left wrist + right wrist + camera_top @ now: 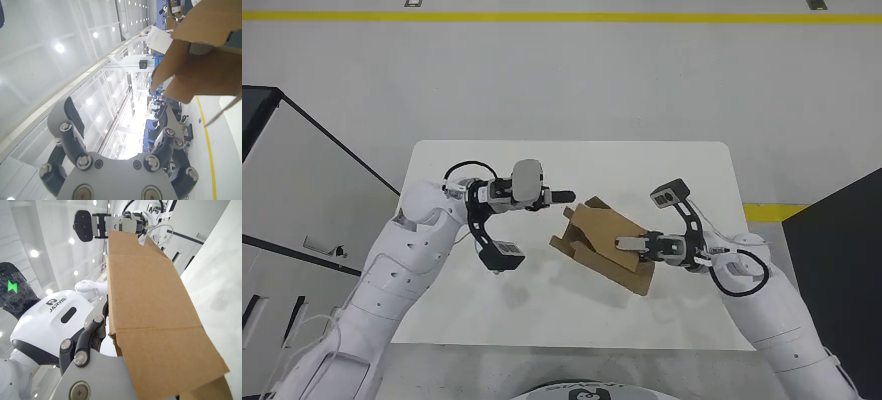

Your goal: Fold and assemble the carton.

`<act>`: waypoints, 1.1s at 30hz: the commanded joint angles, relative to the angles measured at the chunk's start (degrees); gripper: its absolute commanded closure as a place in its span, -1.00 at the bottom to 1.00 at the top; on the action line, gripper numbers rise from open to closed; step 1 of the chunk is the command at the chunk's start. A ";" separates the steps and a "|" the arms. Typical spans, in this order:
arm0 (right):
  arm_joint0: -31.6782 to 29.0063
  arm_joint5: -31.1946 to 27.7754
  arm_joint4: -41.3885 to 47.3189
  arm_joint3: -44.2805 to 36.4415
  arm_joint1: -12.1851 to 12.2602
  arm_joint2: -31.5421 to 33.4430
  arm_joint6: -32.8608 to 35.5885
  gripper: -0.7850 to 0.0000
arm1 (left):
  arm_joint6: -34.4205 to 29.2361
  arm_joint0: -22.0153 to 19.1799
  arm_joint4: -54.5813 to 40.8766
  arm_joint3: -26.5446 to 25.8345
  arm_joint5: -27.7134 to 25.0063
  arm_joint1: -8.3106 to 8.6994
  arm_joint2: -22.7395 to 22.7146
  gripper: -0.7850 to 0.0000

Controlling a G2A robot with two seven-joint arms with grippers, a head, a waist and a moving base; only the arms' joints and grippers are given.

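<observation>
A brown cardboard carton (600, 243), partly folded with its flaps loose, is held tilted above the middle of the white table (672, 170). My right gripper (628, 243) is shut on one of its walls from the right side. In the right wrist view that carton (147, 298) wall hides one finger, and the other finger (105, 310) presses against it. My left gripper (564, 197) hovers just left of the carton's far flap, open and holding nothing. In the left wrist view the left gripper (119, 115) stands open, with the carton (189, 64) flaps a little beyond its fingertips.
The table has bare room at the back and along the front edge. A light grey cabinet with black edges stands to the left of the table and a dark cabinet (842, 250) to the right. A yellow line (562, 17) runs across the floor behind.
</observation>
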 commanded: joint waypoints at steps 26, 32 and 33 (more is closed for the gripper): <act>11.81 6.35 2.12 3.78 0.22 0.91 12.40 1.00 | -4.91 4.79 2.12 -4.69 -4.41 1.66 -6.24 -1.00; 18.89 6.35 0.83 8.06 1.02 -5.09 12.40 1.00 | -5.55 6.94 2.41 -7.20 -6.05 2.16 -7.77 -1.00; 20.12 6.35 0.86 8.76 1.17 -6.06 12.40 1.00 | -5.73 7.20 2.47 -7.57 -6.22 2.21 -7.90 -1.00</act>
